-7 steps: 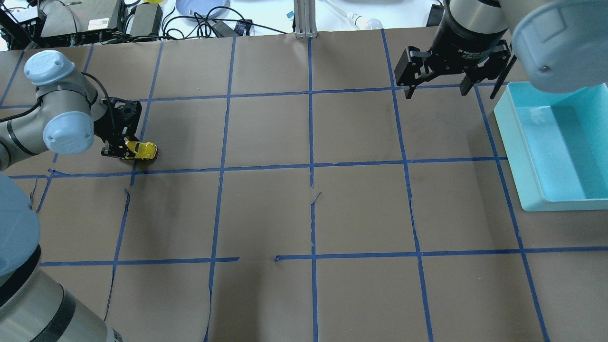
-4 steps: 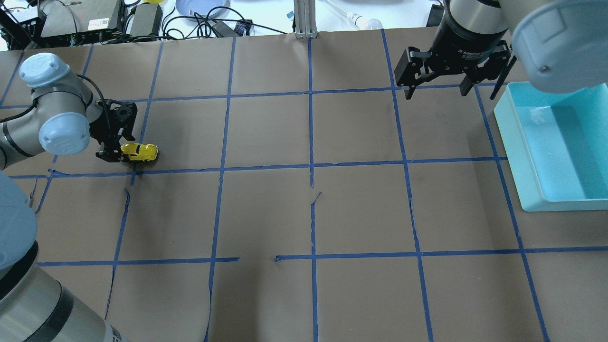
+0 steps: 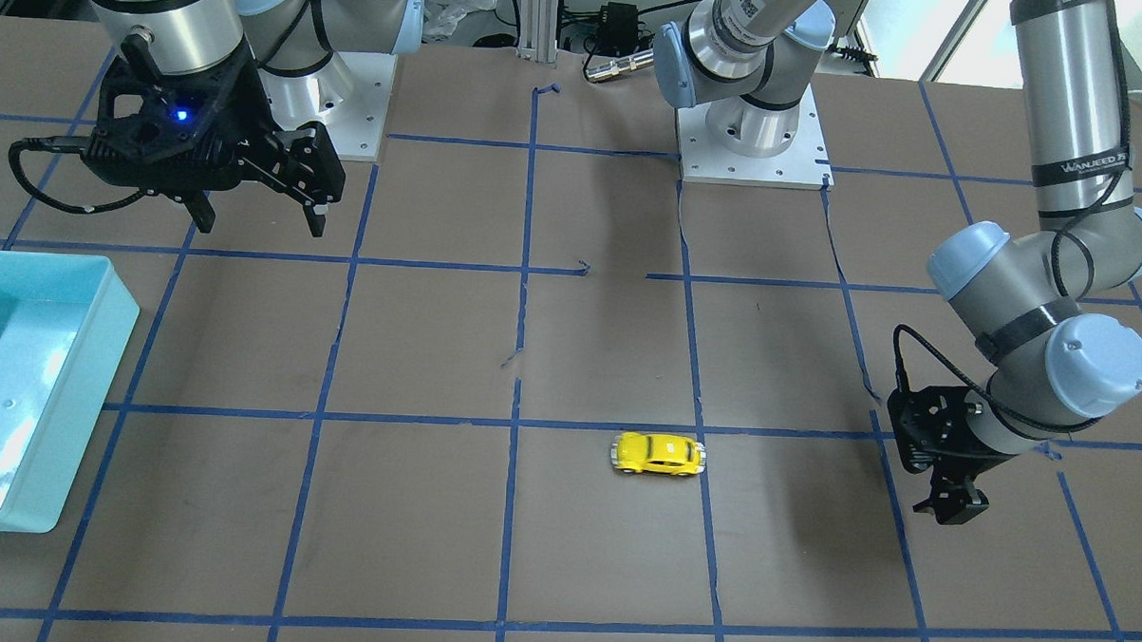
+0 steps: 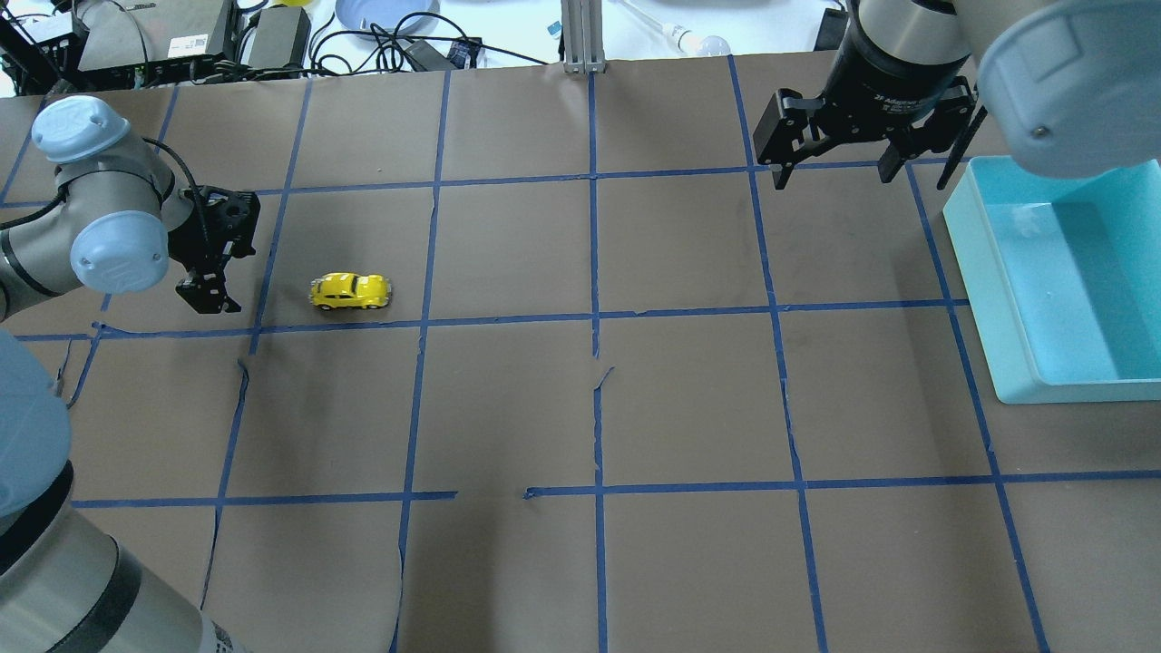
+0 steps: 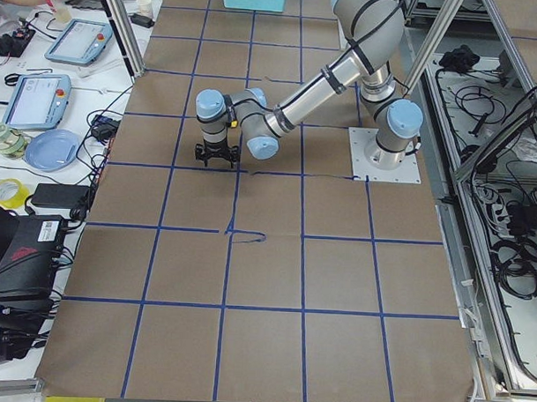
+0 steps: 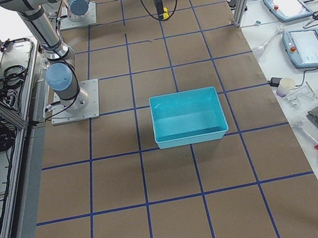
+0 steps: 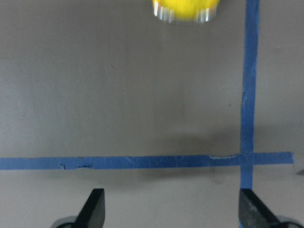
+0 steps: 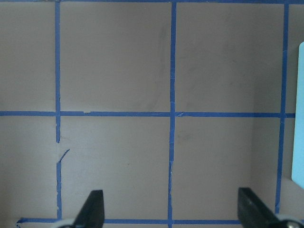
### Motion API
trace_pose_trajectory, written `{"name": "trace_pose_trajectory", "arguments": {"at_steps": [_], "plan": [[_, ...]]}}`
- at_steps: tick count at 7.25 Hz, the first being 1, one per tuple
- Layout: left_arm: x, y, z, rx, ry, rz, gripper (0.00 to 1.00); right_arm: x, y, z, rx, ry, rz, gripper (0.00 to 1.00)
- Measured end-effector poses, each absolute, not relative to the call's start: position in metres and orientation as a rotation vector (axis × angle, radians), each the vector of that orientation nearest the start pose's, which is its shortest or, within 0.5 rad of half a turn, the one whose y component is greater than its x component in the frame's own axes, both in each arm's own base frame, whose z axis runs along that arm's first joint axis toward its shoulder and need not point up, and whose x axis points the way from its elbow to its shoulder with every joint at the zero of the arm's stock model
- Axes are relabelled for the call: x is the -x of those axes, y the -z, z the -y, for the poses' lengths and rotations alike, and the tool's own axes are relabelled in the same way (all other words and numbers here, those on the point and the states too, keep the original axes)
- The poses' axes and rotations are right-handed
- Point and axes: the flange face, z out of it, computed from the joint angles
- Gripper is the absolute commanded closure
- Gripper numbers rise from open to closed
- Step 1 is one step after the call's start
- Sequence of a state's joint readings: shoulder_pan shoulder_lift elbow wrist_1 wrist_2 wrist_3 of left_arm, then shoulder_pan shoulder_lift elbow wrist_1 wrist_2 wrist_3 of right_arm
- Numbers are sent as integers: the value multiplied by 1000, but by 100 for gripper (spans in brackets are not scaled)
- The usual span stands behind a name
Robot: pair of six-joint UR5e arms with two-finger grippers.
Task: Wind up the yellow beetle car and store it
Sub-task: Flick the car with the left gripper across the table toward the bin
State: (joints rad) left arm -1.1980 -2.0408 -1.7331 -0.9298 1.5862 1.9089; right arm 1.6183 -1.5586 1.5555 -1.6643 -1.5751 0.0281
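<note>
The yellow beetle car point(image 4: 350, 291) stands free on its wheels on the brown table, in the left part of the overhead view. It also shows in the front view point(image 3: 657, 454) and blurred at the top of the left wrist view point(image 7: 186, 9). My left gripper point(image 4: 207, 299) is open and empty, low over the table, a short way left of the car and apart from it. My right gripper point(image 4: 830, 172) is open and empty, high at the far right, next to the bin. Its fingertips point(image 8: 95, 206) frame bare table.
A teal bin point(image 4: 975, 281) sits on the table at the overhead view's right edge, open and seemingly holding nothing; it also shows in the front view point(image 3: 104, 362). Blue tape lines point(image 4: 594, 317) grid the brown paper. Cables and devices point(image 4: 272, 41) lie beyond the far edge.
The left gripper let go of the car and rose a little. The car has rolled to the right, about one car length clear of the fingers. The right arm stayed still.
</note>
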Motion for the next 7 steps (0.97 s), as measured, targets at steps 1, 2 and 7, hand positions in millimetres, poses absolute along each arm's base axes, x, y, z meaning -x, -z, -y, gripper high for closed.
{"name": "trace_pose_trajectory", "arguments": {"at_steps": [1, 2, 7], "plan": [[-77, -224, 616, -2156, -20, -2265, 2, -157, -499, 499, 30, 152, -3139, 0], [-48, -240, 614, -2129, -26, -2293, 2, -157, -499, 499, 30, 152, -3139, 0], [111, -344, 571, -1732, -3, -2597, 8, -157, -499, 499, 31, 153, -3137, 0]]}}
